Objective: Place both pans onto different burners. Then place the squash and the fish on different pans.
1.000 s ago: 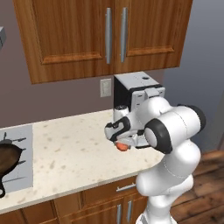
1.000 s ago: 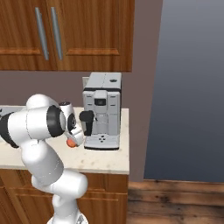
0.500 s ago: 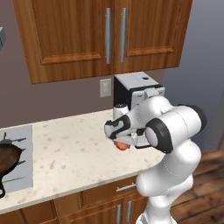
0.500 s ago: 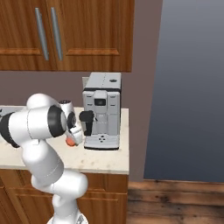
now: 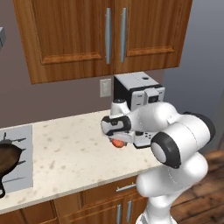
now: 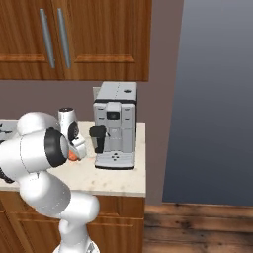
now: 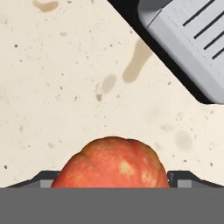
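The squash [image 7: 113, 164], a small orange-red ball, sits between my gripper's [image 7: 113, 178] fingertips [image 7: 46, 178], which are shut against its sides. It hangs a little above the speckled counter [image 5: 65, 148], just left of the coffee machine. From the left base view the squash [image 5: 117, 143] peeks out under the gripper [image 5: 117, 139]; from the right base view the squash [image 6: 72, 156] is an orange spot behind my arm. The rusty brown skillet [image 5: 6, 159] rests on the cooktop [image 5: 22, 177] at the far left, over a black burner grate [image 5: 9, 141]. The other pan and the fish are out of view.
A silver and black coffee machine [image 5: 138, 94] stands against the wall at the counter's right end [image 6: 116, 126], and its base [image 7: 192, 39] lies close to my hand. Wooden cabinets [image 5: 105, 35] hang overhead. The counter ends right of the machine [image 6: 141, 183].
My hand has shifted slightly left and upward along the counter, carrying the squash with it. The skillet and the coffee machine have stayed put.
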You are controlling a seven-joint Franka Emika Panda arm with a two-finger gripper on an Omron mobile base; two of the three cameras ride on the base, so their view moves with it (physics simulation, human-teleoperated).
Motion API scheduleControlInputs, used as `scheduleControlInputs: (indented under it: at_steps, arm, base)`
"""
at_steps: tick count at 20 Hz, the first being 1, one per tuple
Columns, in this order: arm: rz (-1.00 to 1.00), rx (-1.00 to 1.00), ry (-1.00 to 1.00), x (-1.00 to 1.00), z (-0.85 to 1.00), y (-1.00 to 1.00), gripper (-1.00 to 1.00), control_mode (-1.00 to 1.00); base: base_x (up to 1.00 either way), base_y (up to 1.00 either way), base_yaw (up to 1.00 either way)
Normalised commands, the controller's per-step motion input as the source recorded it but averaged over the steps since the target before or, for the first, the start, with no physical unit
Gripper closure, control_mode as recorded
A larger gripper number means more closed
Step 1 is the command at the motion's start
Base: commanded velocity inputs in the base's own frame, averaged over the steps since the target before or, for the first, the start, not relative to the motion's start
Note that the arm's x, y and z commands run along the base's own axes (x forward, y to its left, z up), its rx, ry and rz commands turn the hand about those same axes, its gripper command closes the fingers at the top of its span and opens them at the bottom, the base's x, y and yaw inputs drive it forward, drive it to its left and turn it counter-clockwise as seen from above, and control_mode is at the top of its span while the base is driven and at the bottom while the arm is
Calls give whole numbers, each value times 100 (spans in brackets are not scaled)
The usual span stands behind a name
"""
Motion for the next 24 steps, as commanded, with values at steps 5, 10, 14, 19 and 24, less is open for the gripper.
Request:
scheduleControlInputs:
  at_steps: [5, 10, 14, 19, 24]
  arm:
    - [11, 10, 1, -1, 54, 26, 100, -100]
    - [14, 2, 5, -14, 64, 29, 100, -100]
    - [16, 0, 9, -28, 61, 31, 100, -100]
    - [17, 0, 8, -32, 61, 32, 100, -100]
    - [21, 0, 7, -34, 56, 40, 100, -100]
  base:
    - [0, 0, 0]
    - [0, 0, 0]
    - [0, 0, 0]
    - [0, 0, 0]
    - [0, 0, 0]
